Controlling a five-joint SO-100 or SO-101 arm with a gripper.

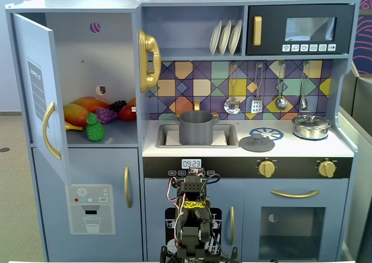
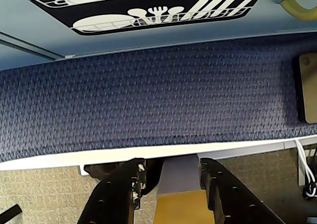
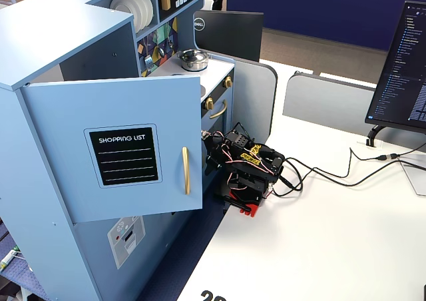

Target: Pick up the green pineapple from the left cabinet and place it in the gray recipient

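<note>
Left cabinet point(image 1: 87, 71): light blue, gold handle. Green pineapple point(image 1: 95, 129): bright green, bumpy. Gray recipient point(image 1: 196, 128): matte gray. Backsplash point(image 1: 192, 85): multicolour geometric tiles. Microwave point(image 1: 301, 29): black front. Carpet point(image 2: 158, 95): dark blue woven texture. Fingers point(image 2: 124, 192): black.

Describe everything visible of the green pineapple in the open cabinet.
The green pineapple is a small bright green toy with a bumpy round body and a short leafy crown pointing up; it looks like plastic. In a fixed view it stands upright at the front of the left cabinet shelf, just behind the open door. It sits in front of the yellow banana and beside the purple grapes; whether it touches them is unclear. Nothing holds it: the gripper hangs low and empty.
</note>
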